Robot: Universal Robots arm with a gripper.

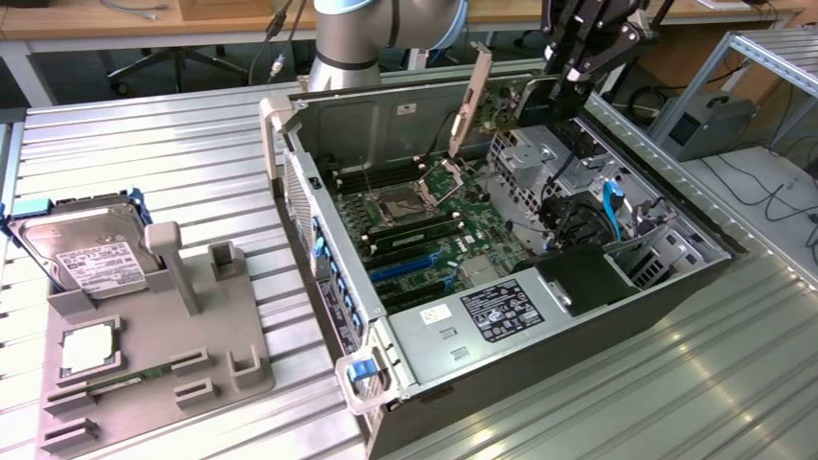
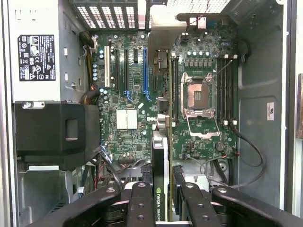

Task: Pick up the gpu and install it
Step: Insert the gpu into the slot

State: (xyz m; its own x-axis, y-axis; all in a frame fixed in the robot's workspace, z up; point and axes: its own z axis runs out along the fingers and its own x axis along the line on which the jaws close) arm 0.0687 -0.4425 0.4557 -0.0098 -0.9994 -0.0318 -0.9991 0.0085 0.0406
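My gripper (image 1: 564, 88) hangs above the far side of the open computer case (image 1: 665, 287), shut on the gpu (image 1: 473, 96). The gpu's silver end bracket points toward the exterior view's left and stands above the case's interior. In the wrist view the gpu (image 2: 161, 156) appears edge-on between my black fingers (image 2: 140, 198), a green-lettered label on its edge. Its bracket end reaches out over the motherboard (image 2: 132, 118). The card lines up between the expansion slots (image 2: 125, 71) and the CPU socket (image 2: 198, 97), apart from the board.
A grey fixture tray (image 1: 153, 374) sits on the metal table at the exterior view's left, holding a hard drive (image 1: 83, 251) and a green memory stick (image 1: 128, 380). Inside the case are a black shroud (image 2: 57, 135), the power supply (image 1: 511, 307) and loose cables (image 2: 246, 142).
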